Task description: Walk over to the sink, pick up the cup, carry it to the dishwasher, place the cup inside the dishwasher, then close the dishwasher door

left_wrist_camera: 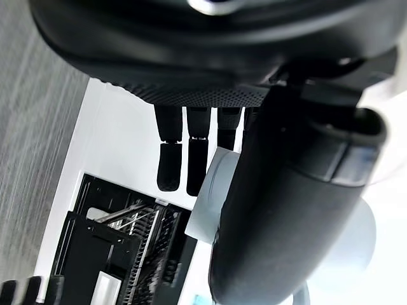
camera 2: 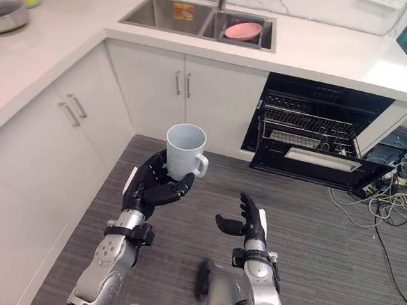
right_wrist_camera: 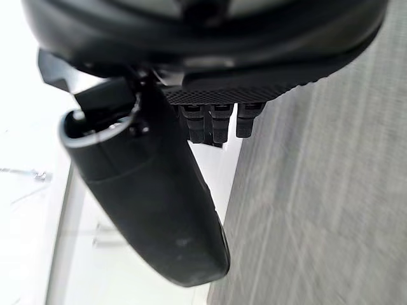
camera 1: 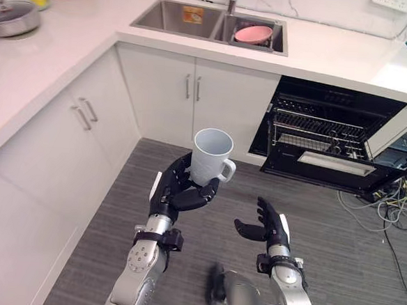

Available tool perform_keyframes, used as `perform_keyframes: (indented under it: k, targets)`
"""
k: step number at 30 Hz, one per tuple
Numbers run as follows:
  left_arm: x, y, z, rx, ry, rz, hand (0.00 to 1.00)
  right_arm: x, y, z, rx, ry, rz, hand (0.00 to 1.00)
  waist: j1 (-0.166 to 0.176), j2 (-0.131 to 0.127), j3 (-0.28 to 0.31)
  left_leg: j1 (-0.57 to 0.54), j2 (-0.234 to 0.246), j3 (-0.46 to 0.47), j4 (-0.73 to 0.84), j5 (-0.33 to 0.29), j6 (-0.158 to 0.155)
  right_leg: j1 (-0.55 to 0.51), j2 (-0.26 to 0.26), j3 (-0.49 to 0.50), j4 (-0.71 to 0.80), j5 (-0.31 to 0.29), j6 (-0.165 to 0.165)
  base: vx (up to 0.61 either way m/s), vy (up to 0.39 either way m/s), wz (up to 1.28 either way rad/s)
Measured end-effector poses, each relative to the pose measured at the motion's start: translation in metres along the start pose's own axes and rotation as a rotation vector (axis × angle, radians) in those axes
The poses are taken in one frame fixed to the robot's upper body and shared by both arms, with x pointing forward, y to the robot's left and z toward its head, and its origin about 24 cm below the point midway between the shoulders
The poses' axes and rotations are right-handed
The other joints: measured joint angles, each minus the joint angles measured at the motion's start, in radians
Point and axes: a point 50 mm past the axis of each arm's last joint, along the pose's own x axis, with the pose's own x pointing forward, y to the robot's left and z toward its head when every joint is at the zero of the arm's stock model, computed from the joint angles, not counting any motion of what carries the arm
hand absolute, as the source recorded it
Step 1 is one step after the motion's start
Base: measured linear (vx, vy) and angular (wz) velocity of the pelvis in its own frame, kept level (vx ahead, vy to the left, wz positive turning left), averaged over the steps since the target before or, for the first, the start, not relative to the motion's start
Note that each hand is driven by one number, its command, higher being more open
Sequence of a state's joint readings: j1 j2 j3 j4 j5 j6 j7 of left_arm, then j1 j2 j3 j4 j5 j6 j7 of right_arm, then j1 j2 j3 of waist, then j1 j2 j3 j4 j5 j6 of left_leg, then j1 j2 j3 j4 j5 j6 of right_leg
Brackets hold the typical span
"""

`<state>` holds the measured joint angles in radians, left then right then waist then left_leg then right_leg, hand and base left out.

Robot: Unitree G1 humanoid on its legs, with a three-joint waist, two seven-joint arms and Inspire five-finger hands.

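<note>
cup (camera 1: 212,155): pale grey-white, plain, upright, mouth up, handle facing right. left robot hand (camera 1: 180,193) fingers curled round its lower body. right robot hand (camera 1: 268,227) empty, fingers loosely apart.

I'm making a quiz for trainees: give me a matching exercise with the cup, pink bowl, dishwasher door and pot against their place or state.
1 cup
2 pink bowl
3 dishwasher door
4 pot

A in the right basin of the sink
B hanging open
C on the counter
D held in the left hand

Pairs: 1-D, 2-A, 3-B, 4-C
</note>
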<state>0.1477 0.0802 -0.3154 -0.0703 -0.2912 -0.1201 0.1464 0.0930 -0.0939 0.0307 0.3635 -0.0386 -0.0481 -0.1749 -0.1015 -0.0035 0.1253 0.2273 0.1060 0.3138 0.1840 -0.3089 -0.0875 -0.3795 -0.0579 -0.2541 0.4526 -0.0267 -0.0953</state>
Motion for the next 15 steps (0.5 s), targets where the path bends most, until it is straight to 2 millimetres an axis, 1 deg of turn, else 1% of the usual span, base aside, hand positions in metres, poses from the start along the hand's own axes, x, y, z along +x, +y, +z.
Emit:
perform_keyframes:
  k: [1,2,3,4,5,6,7,8,9,10,11,12,13,14,15]
  targets:
    - [0.0,-0.001,-0.002,-0.004,0.009,0.003,0.3,-0.001,-0.001,0.003,0.003,-0.011,-0.003,0.9,-0.001,0.003,-0.001,-0.002,0.017,-0.005,0.057,0.003,-0.005,0.003,0.009,0.004,0.036,-0.039,-0.014,0.59,-0.2,-0.34]
    - [0.001,-0.001,-0.006,-0.005,0.023,0.014,0.3,-0.006,-0.003,0.008,0.012,-0.038,-0.01,0.9,-0.002,0.008,0.002,-0.038,0.056,-0.02,0.221,0.02,-0.033,0.05,0.03,0.002,0.036,-0.074,-0.026,0.48,-0.214,-0.24]
    - [0.0,-0.001,-0.008,-0.008,0.032,0.019,0.3,-0.009,-0.004,0.011,0.018,-0.056,-0.015,0.9,0.0,0.011,0.004,-0.075,0.085,-0.034,0.348,0.05,-0.05,0.086,0.046,0.003,0.016,-0.083,-0.029,0.68,-0.285,-0.32]
    - [-0.002,-0.001,-0.011,-0.017,0.042,0.029,0.3,-0.016,-0.005,0.021,0.037,-0.105,-0.024,0.9,0.01,0.02,0.008,-0.161,0.14,-0.073,0.61,0.119,-0.065,0.173,0.082,0.018,-0.043,-0.089,-0.032,0.53,-0.19,-0.53]
    - [-0.005,-0.001,-0.012,-0.025,0.048,0.037,0.3,-0.019,-0.005,0.031,0.05,-0.153,-0.03,0.9,0.021,0.022,0.007,-0.214,0.17,-0.086,0.772,0.119,-0.069,0.24,0.105,0.044,-0.09,-0.089,-0.032,0.59,-0.152,-0.81]
    - [-0.007,-0.001,-0.013,-0.029,0.05,0.04,0.3,-0.023,-0.006,0.046,0.072,-0.23,-0.046,0.9,0.032,0.022,0.006,-0.279,0.189,-0.086,0.893,0.114,-0.062,0.314,0.121,0.078,-0.139,-0.091,-0.035,0.35,-0.044,-0.74]
    - [-0.008,-0.002,-0.013,-0.032,0.05,0.039,0.3,-0.025,-0.006,0.054,0.087,-0.271,-0.048,0.9,0.035,0.023,0.006,-0.313,0.193,-0.084,0.922,0.106,-0.049,0.347,0.124,0.093,-0.163,-0.093,-0.035,0.41,-0.03,-0.8]
    - [-0.008,-0.002,-0.012,-0.038,0.045,0.04,0.3,-0.026,-0.006,0.07,0.104,-0.356,-0.049,0.9,0.041,0.021,0.006,-0.39,0.194,-0.078,0.91,0.081,-0.016,0.396,0.124,0.137,-0.204,-0.106,-0.03,0.35,0.018,-0.77]
    - [-0.009,-0.002,-0.013,-0.039,0.047,0.042,0.3,-0.024,-0.004,0.076,0.109,-0.385,-0.041,0.9,0.052,0.021,0.005,-0.429,0.187,-0.078,0.856,0.064,0.011,0.414,0.123,0.169,-0.21,-0.123,-0.036,0.32,0.05,-0.85]
    - [-0.009,-0.001,-0.013,-0.038,0.048,0.044,0.3,-0.023,-0.003,0.078,0.115,-0.393,-0.037,0.9,0.06,0.021,0.005,-0.446,0.177,-0.084,0.804,0.054,0.025,0.422,0.119,0.19,-0.211,-0.131,-0.031,0.31,0.105,-0.82]
    - [-0.009,0.0,-0.014,-0.038,0.052,0.05,0.3,-0.021,-0.002,0.078,0.116,-0.393,-0.029,0.9,0.065,0.018,0.006,-0.476,0.138,-0.114,0.671,0.041,0.038,0.44,0.106,0.225,-0.21,-0.146,-0.021,0.33,0.144,-0.82]
    - [-0.011,0.002,-0.016,-0.039,0.059,0.063,0.3,-0.02,0.0,0.075,0.113,-0.375,-0.019,0.9,0.067,0.013,0.004,-0.488,0.084,-0.17,0.496,0.045,0.029,0.452,0.09,0.26,-0.208,-0.162,-0.007,0.42,0.206,-0.8]
    - [-0.012,0.004,-0.016,-0.04,0.061,0.073,0.3,-0.019,0.0,0.072,0.113,-0.364,-0.016,0.9,0.068,0.017,0.001,-0.491,0.062,-0.202,0.411,0.049,0.022,0.455,0.084,0.28,-0.207,-0.168,0.001,0.38,0.2,-0.85]
    - [-0.012,0.007,-0.017,-0.039,0.062,0.092,0.3,-0.018,0.001,0.068,0.118,-0.34,-0.004,0.9,0.07,0.024,-0.003,-0.489,0.024,-0.266,0.26,0.071,0.006,0.465,0.074,0.317,-0.206,-0.18,0.029,0.52,0.298,-0.88]
    - [-0.012,0.01,-0.016,-0.037,0.059,0.105,0.3,-0.016,0.0,0.062,0.112,-0.316,-0.001,0.9,0.071,0.036,-0.01,-0.485,0.011,-0.311,0.143,0.113,0.001,0.472,0.074,0.35,-0.199,-0.2,0.052,0.36,0.215,-0.9]
